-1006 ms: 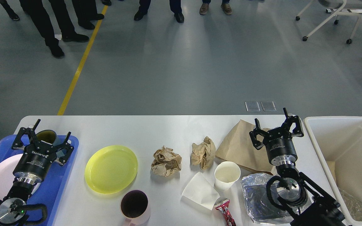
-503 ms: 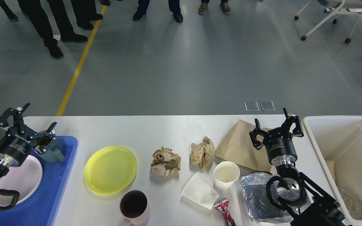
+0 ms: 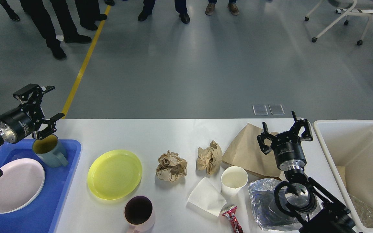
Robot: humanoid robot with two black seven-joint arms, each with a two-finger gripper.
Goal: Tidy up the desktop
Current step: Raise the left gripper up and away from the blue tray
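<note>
The desktop (image 3: 160, 132) is seen filling the lower part of the view, white and wide. At its right end a cream bin (image 3: 351, 129) is set, with crumpled wrap lying inside. At its left end a blue tray (image 3: 60, 181) is laid, on which a white plate (image 3: 11, 184) and a grey-blue mug (image 3: 52, 152) are held. A brown bag (image 3: 244, 152) is spread flat near the right gripper (image 3: 285, 131), whose fingers are seen apart over it, clamped on nothing. A foil tray (image 3: 264, 204) lies at the near right edge. A yellow plate (image 3: 114, 174) rests beside the blue tray. Two paper wads (image 3: 171, 166) sit mid-table. A napkin (image 3: 206, 197), a paper cup (image 3: 234, 180) and a pink cup (image 3: 139, 212) lie nearer. A red wrapper (image 3: 231, 218) is touching the napkin. The left gripper (image 3: 42, 108) is held spread, empty, above the mug.
</note>
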